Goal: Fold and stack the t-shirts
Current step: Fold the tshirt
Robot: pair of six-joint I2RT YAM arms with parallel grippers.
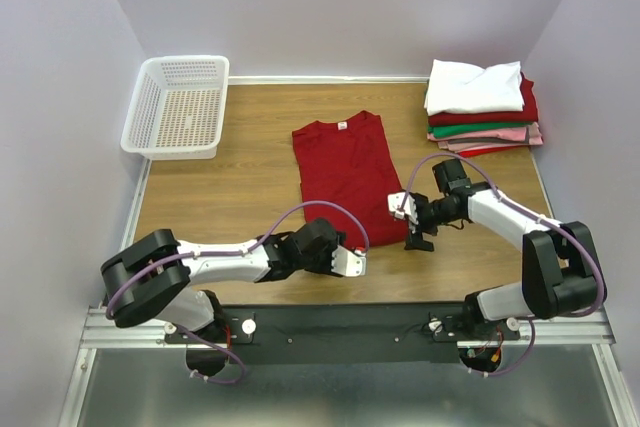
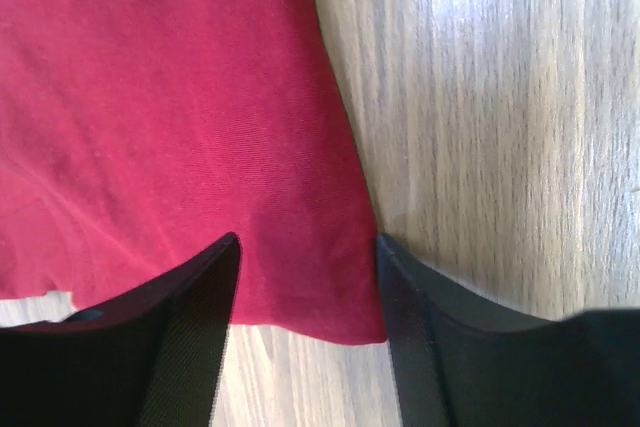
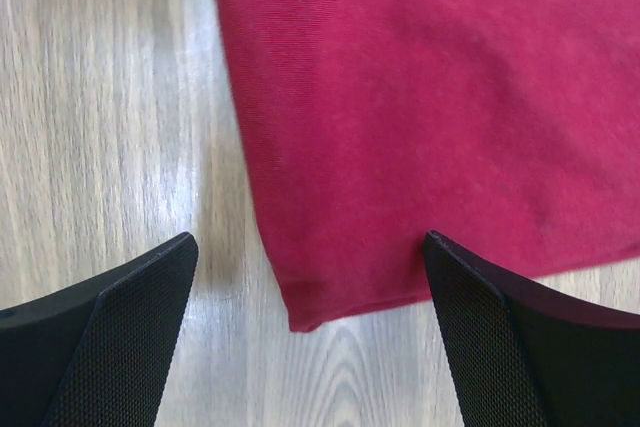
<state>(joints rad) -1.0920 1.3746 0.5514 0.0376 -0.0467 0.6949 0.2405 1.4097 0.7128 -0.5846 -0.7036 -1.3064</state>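
Note:
A large dark red t-shirt (image 1: 345,172) lies flat in the middle of the table, folded into a long strip, collar at the far end. My left gripper (image 1: 352,259) sits low at its near hem. In the left wrist view the left gripper (image 2: 308,247) is open, and a near corner of the t-shirt (image 2: 180,97) lies between its jaws. My right gripper (image 1: 415,237) is by the near right corner. Seen from the right wrist, the right gripper (image 3: 310,242) stands wide open above that corner of the t-shirt (image 3: 420,97). Folded t-shirts (image 1: 483,102), white on top, are stacked at the back right.
A white plastic mesh basket (image 1: 178,105) stands at the back left corner. The wooden table (image 1: 220,197) is closed in by pale walls on three sides. The arms' bases are bolted to the rail at the near edge.

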